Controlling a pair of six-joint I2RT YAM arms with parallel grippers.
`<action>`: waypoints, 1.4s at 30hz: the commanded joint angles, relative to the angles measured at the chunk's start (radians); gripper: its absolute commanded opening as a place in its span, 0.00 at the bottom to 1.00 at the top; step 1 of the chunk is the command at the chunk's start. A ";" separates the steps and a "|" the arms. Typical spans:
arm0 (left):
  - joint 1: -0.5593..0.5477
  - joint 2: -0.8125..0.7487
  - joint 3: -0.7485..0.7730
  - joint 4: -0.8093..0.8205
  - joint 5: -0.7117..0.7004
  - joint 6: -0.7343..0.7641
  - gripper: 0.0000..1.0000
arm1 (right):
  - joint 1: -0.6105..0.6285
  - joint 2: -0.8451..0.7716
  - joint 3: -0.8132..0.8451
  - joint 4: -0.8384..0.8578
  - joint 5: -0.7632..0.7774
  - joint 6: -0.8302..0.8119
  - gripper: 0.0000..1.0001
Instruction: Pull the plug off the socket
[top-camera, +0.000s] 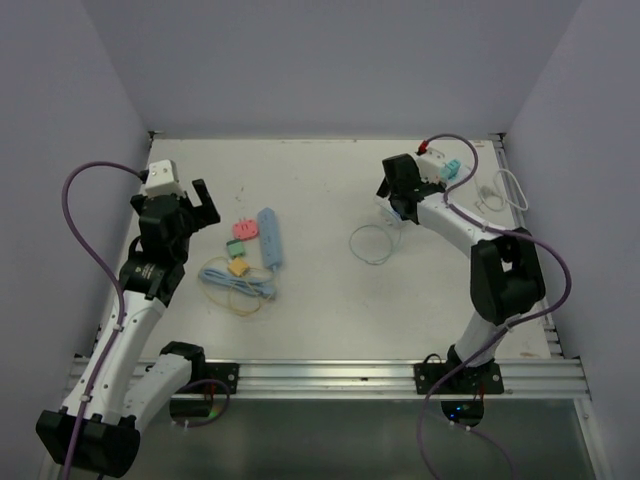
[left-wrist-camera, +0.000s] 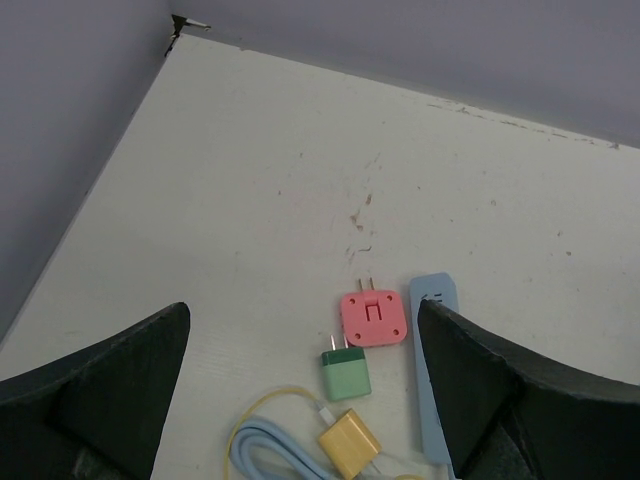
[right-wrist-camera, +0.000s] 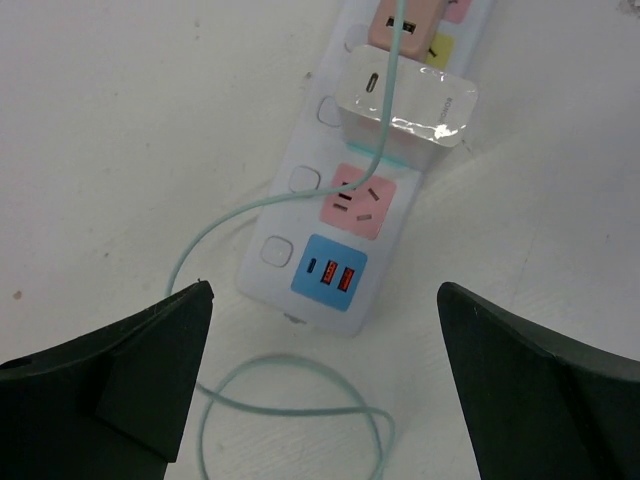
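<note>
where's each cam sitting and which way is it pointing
Top external: fixed above and behind the bases, looking down the table; both arms show, left gripper and right gripper.
Left wrist: on the left arm, looking down past its open jaws at the pink plug, green plug and yellow plug.
Right wrist: on the right arm, over the power strip and white charger; open jaws frame it.
Shared: top and left wrist both show the pink plug.

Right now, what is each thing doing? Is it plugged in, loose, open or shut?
White charger: plugged into power strip.
Pink socket: free.
Pink plug: loose, unplugged.
Green plug: loose, unplugged.
Left gripper: open.
Right gripper: open.
</note>
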 joint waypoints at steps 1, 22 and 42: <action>0.009 -0.016 -0.003 0.042 0.005 0.019 1.00 | -0.025 0.079 0.084 -0.038 0.080 0.058 0.99; 0.009 -0.025 -0.008 0.051 0.033 0.020 1.00 | -0.059 0.377 0.266 -0.147 0.106 0.137 0.99; 0.009 -0.014 -0.013 0.060 0.080 0.025 1.00 | 0.071 0.190 -0.074 0.146 -0.194 -0.242 0.26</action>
